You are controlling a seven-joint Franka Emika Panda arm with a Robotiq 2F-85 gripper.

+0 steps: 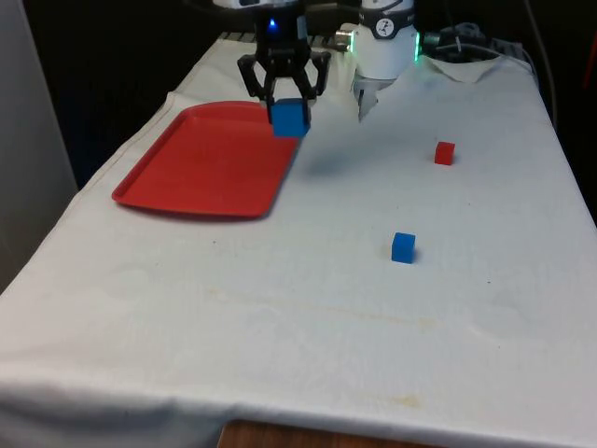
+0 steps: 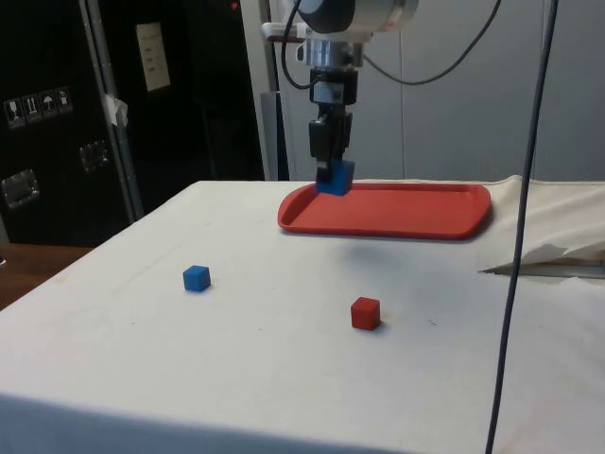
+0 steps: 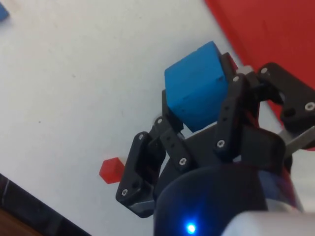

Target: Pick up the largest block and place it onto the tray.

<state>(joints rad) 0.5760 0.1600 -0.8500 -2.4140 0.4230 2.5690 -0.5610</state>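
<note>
The claw (image 1: pixel 287 105) grips the large blue block (image 1: pixel 290 118), its upper faces hidden between the black fingers (image 3: pixel 229 115), aloft above the flat red tray's (image 1: pixel 201 168) edge. Small matte cubes, blue (image 1: pixel 403 247) and red (image 1: pixel 445 153), sit well apart on the cloth-covered counter (image 1: pixel 308 308).

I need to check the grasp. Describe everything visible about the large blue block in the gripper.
The large blue block is a plain, matte, solid-looking cube, bigger than the small blue block and small red block lying on the white cloth. The black gripper has its fingers closed on opposite faces, holding it in the air, slightly tilted in the wrist view. It hangs over the red tray's edge at the front view's right, touching nothing but the fingers.
</note>
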